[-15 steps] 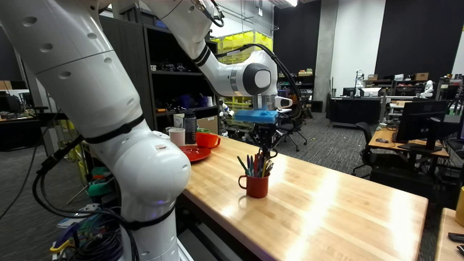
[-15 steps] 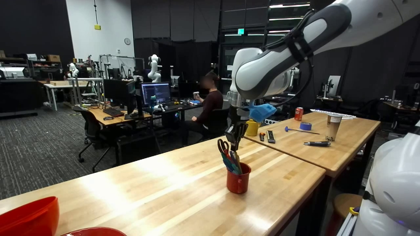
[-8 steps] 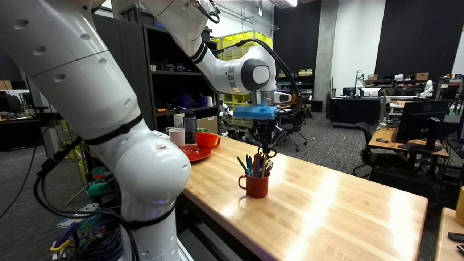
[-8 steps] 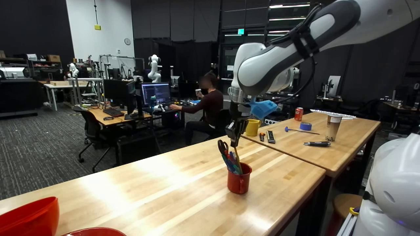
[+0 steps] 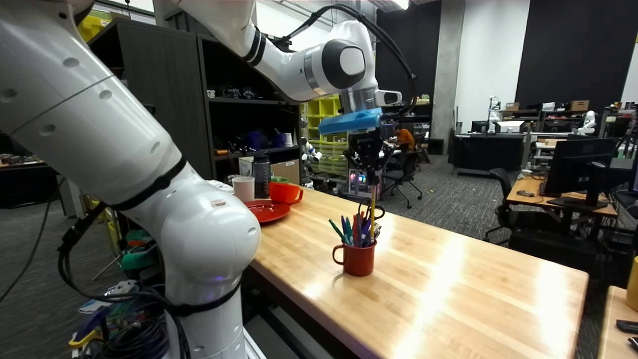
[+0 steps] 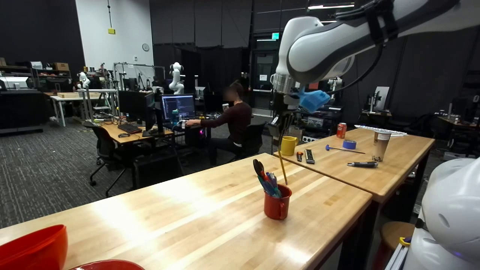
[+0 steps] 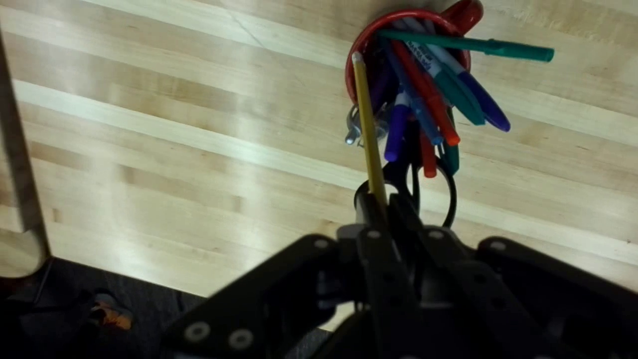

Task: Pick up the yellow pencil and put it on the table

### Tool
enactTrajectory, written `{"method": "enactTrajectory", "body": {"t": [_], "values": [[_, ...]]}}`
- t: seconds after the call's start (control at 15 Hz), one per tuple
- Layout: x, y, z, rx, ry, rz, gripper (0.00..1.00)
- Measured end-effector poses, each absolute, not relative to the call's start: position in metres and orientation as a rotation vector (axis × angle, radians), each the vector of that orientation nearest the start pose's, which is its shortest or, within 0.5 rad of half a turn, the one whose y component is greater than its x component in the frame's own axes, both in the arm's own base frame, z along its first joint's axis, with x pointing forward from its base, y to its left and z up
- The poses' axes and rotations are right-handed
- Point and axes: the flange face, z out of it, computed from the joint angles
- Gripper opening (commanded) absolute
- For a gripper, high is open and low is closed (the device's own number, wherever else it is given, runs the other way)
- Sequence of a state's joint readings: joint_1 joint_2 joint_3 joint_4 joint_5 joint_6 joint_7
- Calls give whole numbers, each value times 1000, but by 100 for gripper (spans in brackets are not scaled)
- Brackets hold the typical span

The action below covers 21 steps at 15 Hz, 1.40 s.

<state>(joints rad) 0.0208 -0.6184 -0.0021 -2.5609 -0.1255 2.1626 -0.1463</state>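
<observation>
The yellow pencil point(image 5: 373, 214) hangs nearly upright from my gripper point(image 5: 374, 182), whose fingertips are shut on its upper part. It also shows in an exterior view point(image 6: 282, 168) and in the wrist view point(image 7: 368, 119). Its lower end, with a pale eraser, is at about the rim of the red mug point(image 5: 359, 262); I cannot tell if it touches the rim. The mug point(image 6: 276, 208) stands upright on the wooden table point(image 5: 448, 299) and holds several pens and black-handled scissors. In the wrist view, the gripper point(image 7: 385, 207) is above the scissor handles.
A red plate point(image 5: 268, 211), an orange mug point(image 5: 285, 192), a white cup point(image 5: 243, 188) and a dark bottle point(image 5: 261, 174) stand at one table end. An adjoining table holds a yellow mug point(image 6: 288, 145), blue tape point(image 6: 349, 144) and a glass point(image 6: 380, 146).
My gripper has risen and drawn the yellow pencil up from among the pens. The red mug has shifted slightly to the right in both exterior views.
</observation>
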Motion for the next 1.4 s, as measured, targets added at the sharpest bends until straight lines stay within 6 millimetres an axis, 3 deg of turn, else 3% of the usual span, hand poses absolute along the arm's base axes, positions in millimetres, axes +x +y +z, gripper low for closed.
{"method": "enactTrajectory", "body": {"t": [0.27, 0.6, 1.07, 1.4], "values": [[384, -25, 512, -3334, -339, -398, 2], [397, -45, 499, -3382, -266, -304, 2], [415, -54, 481, -3383, -188, -190, 2], [417, -62, 475, -3405, -122, -152, 2]]}}
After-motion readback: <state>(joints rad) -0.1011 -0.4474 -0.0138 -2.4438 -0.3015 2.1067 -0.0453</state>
